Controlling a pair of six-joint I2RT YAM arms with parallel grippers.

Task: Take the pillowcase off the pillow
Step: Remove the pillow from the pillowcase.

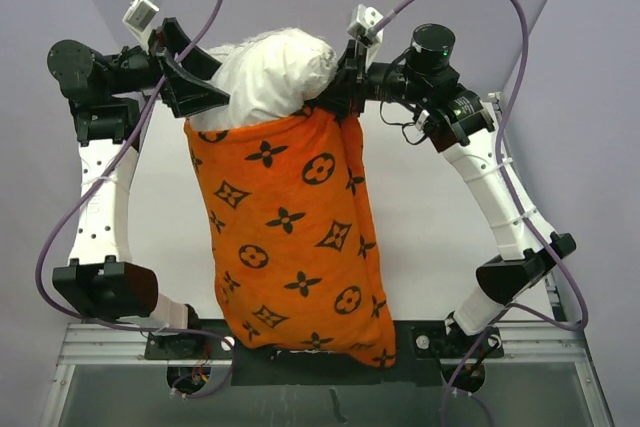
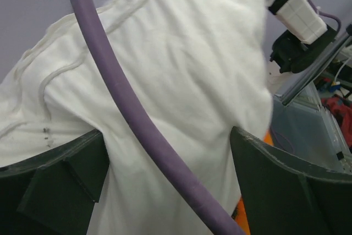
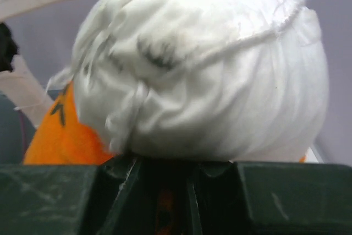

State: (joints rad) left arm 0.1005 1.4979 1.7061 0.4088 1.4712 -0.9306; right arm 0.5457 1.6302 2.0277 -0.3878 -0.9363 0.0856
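1. The pillowcase (image 1: 290, 227) hangs lengthwise above the middle of the bench (image 1: 420, 207). Its closed end is at the bottom and its mouth faces up.
2. The pillow (image 1: 275, 72) bulges out of that mouth at the top end. Most of it is inside the cover, so the job looks barely begun.
3. The left pincer (image 1: 208, 79) is wide. Its fingers straddle the bare upper-left corner of the pillow without squeezing it.
4. The right pincer (image 1: 338, 102) is narrow at the upper-right corner of the mouth. Orange shows in the slit between its fingers, so it seems to be pinching the hem.
5. The step in hand is probably to close the left pincer on the pillow. It should take a deep bite of white stuffing only, clear of any orange, since a shallow pinch on so plump a cushion may slip.
6. After that, the pull should run along the length of the cover, with the pillow going up and the hem going down.
7. Slow hauling is safer, because plush may cling and bunch at the mouth.
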